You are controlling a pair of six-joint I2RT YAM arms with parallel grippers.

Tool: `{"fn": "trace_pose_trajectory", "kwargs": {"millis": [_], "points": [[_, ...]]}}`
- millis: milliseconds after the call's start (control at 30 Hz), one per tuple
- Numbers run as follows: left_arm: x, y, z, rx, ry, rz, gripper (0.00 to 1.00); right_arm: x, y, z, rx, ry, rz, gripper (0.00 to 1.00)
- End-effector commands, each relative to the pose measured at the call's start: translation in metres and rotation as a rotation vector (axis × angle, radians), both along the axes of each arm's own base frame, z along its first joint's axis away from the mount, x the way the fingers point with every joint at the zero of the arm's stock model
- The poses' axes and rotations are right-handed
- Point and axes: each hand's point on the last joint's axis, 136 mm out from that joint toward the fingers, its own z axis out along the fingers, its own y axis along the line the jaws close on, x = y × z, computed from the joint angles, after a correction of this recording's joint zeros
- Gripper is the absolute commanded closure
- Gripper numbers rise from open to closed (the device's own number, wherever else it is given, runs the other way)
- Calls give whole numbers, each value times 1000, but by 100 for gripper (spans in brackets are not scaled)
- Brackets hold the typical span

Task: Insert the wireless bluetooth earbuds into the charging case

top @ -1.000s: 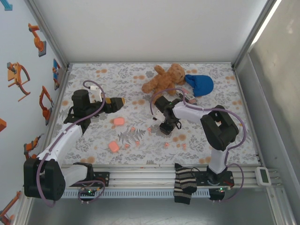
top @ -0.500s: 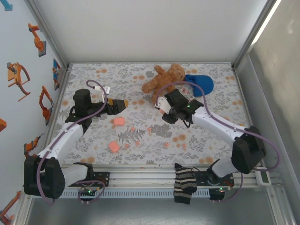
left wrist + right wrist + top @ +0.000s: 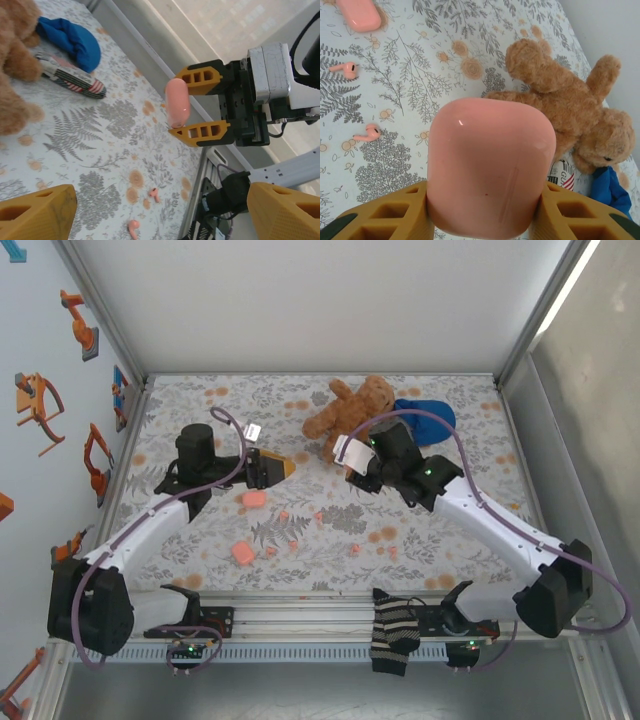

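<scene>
My right gripper (image 3: 485, 212) is shut on a pink rounded charging case (image 3: 490, 165), closed and held off the table; in the left wrist view the case (image 3: 177, 102) shows edge-on between the right gripper's yellow fingers (image 3: 200, 132). My left gripper (image 3: 280, 468) faces it from the left, a short gap away, open with nothing between its fingers (image 3: 35, 215). Several small pink earbuds lie on the floral mat, such as one earbud (image 3: 283, 516), another (image 3: 355, 549), and a pair (image 3: 346, 69) (image 3: 369, 133) below the held case.
Two more pink cases (image 3: 254, 499) (image 3: 243, 553) lie on the mat left of centre. A teddy bear (image 3: 350, 405), a blue cloth (image 3: 425, 420) and a flag-patterned item (image 3: 70, 80) sit at the back. A striped sock (image 3: 395, 630) hangs over the front rail.
My right arm has stretched out, lifting its gripper with the case up and back and turning it to the left. The left gripper has moved right toward it.
</scene>
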Motion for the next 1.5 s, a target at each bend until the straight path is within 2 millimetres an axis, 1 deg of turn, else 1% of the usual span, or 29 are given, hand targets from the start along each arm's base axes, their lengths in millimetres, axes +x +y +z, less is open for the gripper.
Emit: {"fn": "trace_pose_trajectory", "kwargs": {"millis": [0,33,100,167,300,433,567,800,1000,1200,1300,1467], "points": [[-17,-24,30,-37,-78,-114,13,-5,9,32,43,-76,55,64],[-20,-29,33,-33,-84,-131,14,-7,9,33,39,-78,58,64],[-19,-37,36,-26,-81,-137,16,-9,9,36,34,-91,62,64],[-11,-41,40,-30,-61,-116,22,-10,9,38,35,-101,65,64],[-5,-53,43,-58,-9,-109,27,-12,10,43,42,-121,66,64],[-6,-65,37,-46,7,-115,27,-15,12,46,42,-135,71,64],[-6,-72,29,-31,34,-122,29,-17,15,47,33,-138,78,64],[-14,-82,24,-8,37,-152,30,-17,17,47,20,-148,82,64],[-16,-86,23,10,36,-174,37,-16,19,43,8,-139,83,64],[-17,-90,17,27,44,-189,41,-17,22,44,17,-139,90,64],[-17,-92,17,26,44,-192,44,-17,24,44,18,-139,93,64],[-16,-94,19,15,33,-191,50,-17,26,40,5,-131,96,64]]}}
